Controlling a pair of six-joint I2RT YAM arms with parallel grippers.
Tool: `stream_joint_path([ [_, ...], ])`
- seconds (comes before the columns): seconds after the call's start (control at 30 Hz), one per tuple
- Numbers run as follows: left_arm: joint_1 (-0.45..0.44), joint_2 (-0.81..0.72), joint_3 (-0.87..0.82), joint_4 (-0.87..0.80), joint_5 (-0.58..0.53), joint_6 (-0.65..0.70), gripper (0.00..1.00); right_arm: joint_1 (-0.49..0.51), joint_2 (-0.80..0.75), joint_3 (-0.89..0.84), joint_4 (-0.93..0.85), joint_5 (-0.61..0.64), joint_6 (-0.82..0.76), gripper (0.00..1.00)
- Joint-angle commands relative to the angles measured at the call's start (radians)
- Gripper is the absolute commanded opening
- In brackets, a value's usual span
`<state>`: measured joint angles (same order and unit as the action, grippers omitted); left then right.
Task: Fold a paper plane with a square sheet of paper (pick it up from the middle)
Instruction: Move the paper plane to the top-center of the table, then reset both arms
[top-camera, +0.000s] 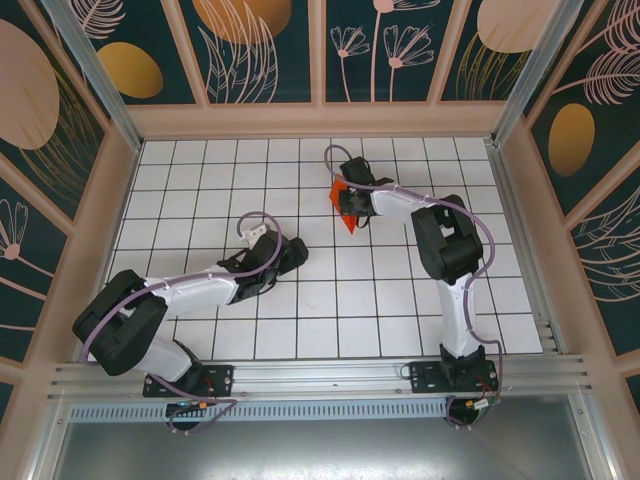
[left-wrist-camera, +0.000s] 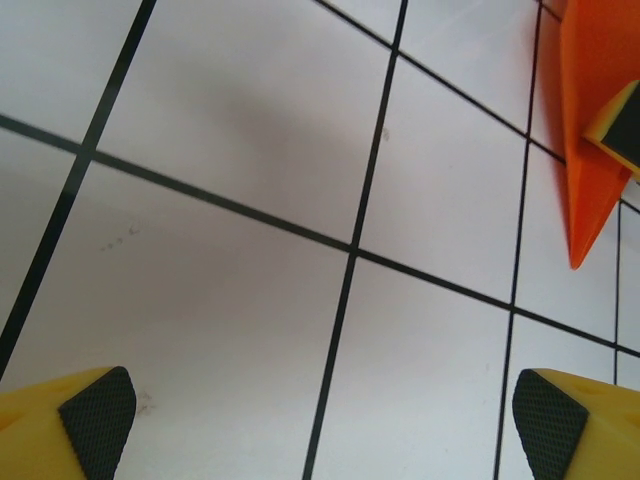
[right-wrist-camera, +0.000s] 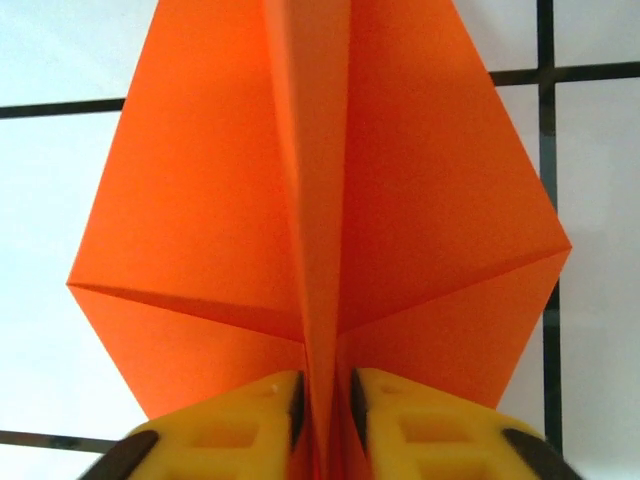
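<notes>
- Paper plane (right-wrist-camera: 430, 200) stands with its raised centre crease between the fingers of the right gripper (right-wrist-camera: 325, 392). The jaws are narrow, one on each side of that crease. We cannot tell whether the pads are pinching it or only flanking it.
- Ahead of those fingertips the crease runs straight away from the tool. The two wings spread flat to either side, each crossed by a sharp diagonal fold.
- We judge the paper very light and thin. It is stiff only along the doubled crease and floppy at the wing edges, so it is easy to crumple or slide.
- The layered crease near the middle, right where the jaws sit, looks the best place to hold it. A gentle squeeze should be enough there, while the wings would buckle.
- Under the plane lies the white gridded table (top-camera: 300, 330). It looks smooth, so a nudge could push the plane along.
- The left gripper (left-wrist-camera: 320, 425) hangs wide open over bare tiles. The plane's nose is ahead and to its right, well apart.
</notes>
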<state>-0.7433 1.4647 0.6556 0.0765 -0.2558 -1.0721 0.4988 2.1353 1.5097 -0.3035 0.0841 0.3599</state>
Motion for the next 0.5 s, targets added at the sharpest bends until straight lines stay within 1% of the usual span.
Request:
stream_joint_path([
  [0.0, 0.014, -0.037, 0.055, -0.063, -0.053, 0.048, 0.99, 0.000, -0.094, 0.045, -0.062, -0.007, 0.026, 0.29],
  [0.13, 0.048, -0.062, 0.100, -0.105, -0.082, 0.088, 0.99, -0.002, -0.184, 0.030, -0.075, -0.005, 0.042, 0.42],
  [0.27, 0.103, -0.083, 0.145, -0.151, -0.107, 0.139, 0.98, -0.017, -0.281, -0.015, -0.061, 0.029, 0.053, 0.51],
  [0.37, 0.161, -0.107, 0.179, -0.188, -0.145, 0.192, 0.99, -0.050, -0.410, -0.116, 0.001, 0.073, 0.059, 0.58],
  [0.47, 0.218, -0.146, 0.184, -0.205, -0.243, 0.260, 0.99, -0.092, -0.566, -0.271, 0.088, 0.183, 0.039, 0.67],
])
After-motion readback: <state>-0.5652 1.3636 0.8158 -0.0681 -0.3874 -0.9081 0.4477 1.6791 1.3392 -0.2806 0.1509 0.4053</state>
